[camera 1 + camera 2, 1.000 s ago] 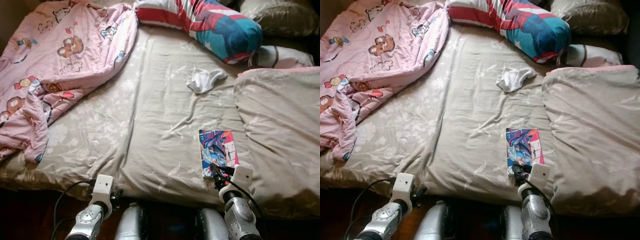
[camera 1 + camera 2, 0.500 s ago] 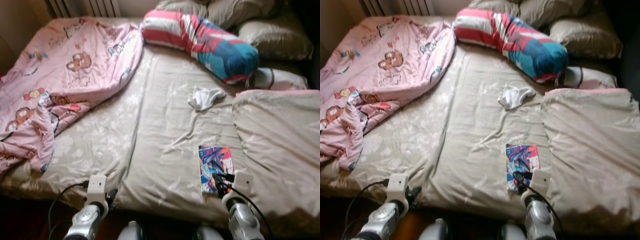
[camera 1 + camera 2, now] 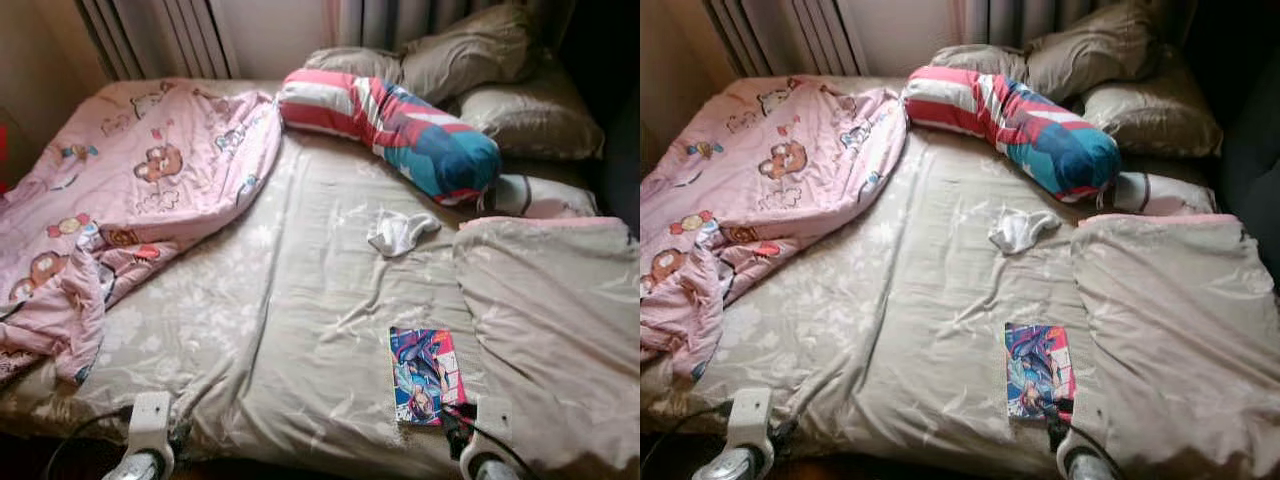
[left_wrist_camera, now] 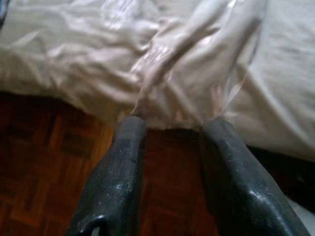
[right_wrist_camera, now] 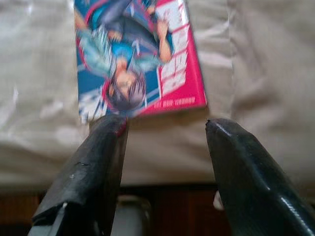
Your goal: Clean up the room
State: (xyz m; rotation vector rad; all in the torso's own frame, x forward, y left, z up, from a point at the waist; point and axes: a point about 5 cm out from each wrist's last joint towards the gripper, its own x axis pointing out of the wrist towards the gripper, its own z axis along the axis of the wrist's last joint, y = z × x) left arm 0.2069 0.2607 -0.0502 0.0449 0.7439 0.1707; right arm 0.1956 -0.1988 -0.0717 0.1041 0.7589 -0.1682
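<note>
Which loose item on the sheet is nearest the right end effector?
The comic book, lying flat just beyond the right end effector; the white sock lies farther up the bed.

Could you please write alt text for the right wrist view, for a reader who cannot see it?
The right pincer is open, its two black fingers pointing at the near edge of a colourful comic book lying flat on a beige bed sheet. A fold of beige duvet lies beside the book, and dark floor shows below the mattress edge.

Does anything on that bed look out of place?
Yes: a comic book lies loose near the bed's front edge by the open right claw, a crumpled white sock sits mid-sheet, and the pink blanket is bunched up.
</note>
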